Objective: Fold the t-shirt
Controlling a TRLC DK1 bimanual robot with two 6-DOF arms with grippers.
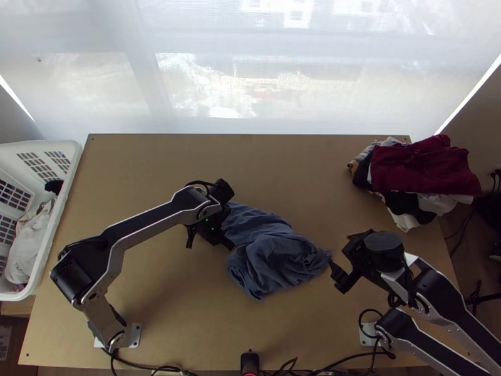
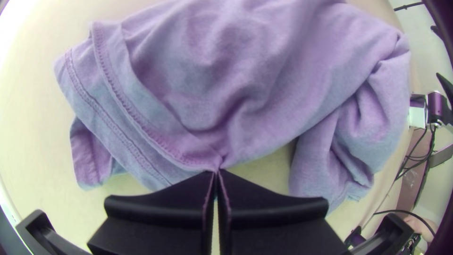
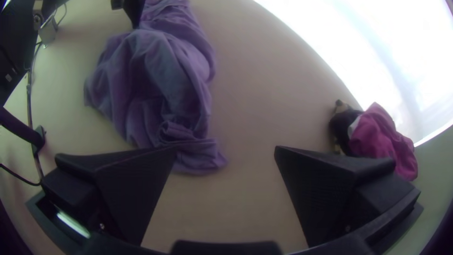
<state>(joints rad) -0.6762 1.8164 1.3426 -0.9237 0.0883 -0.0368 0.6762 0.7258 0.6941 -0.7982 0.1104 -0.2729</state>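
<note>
Nearest us in the right wrist view are the wide black fingers of the right gripper, standing well apart. One end of the t-shirt reaches in beside the finger on the near-edge side, overlapped by it in that view; from this angle we can't quite tell whether the two touch. In the top view we see plenty of room for moving: bare wood runs between the shirt and the far edge of the table, and more lies between the shirt and the near edge, where cables and a small black device sit. Along the left edge we have the white basket just beside the tabletop, with clothes in it; at the far right corner a pile of clothes, dark red on top, hangs past the right edge. The shirt lies bunched and creased near the middle, between the two grippers. Its left part is at the left gripper — the fingers are together there, pinching a gathered bit of cloth — and in the left wrist view we see stitched bands curving close to that pinch.
</note>
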